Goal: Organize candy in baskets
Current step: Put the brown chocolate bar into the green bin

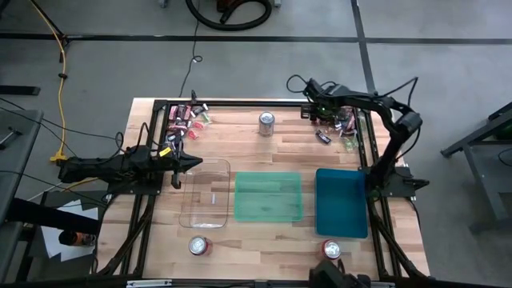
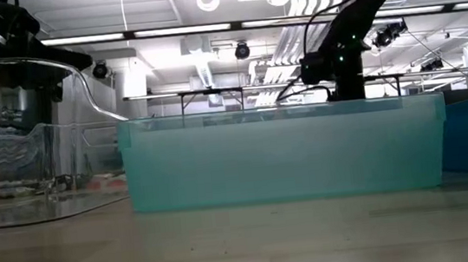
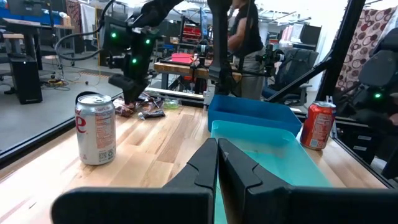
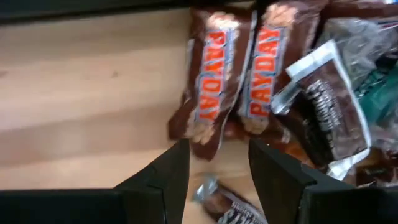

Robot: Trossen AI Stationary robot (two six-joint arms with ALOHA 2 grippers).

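Candy lies in two heaps at the table's far edge, one at the far left [image 1: 187,120] and one at the far right [image 1: 336,124]. My right gripper [image 4: 217,171] is open and points down over the right heap. Two maroon-brown bars [image 4: 211,87] lie just beyond its fingers, and a small dark and silver sweet [image 4: 227,202] lies between them, untouched. The clear basket [image 1: 206,194], the green basket [image 1: 268,196] and the teal basket [image 1: 342,202] stand side by side on the table. My left gripper [image 1: 192,163] is shut, level with the table, at the clear basket's far left corner. My left gripper [image 3: 216,163] shows nothing between its shut fingers in its wrist view. It does not touch the clear basket's rim [image 1: 200,162].
A silver can [image 1: 266,122] stands between the two candy heaps. One red can [image 1: 200,246] stands near the clear basket's near side and another [image 1: 332,250] near the teal basket's. A black metal frame [image 1: 240,102] runs round the table top. A person stands beyond the table [image 3: 245,31].
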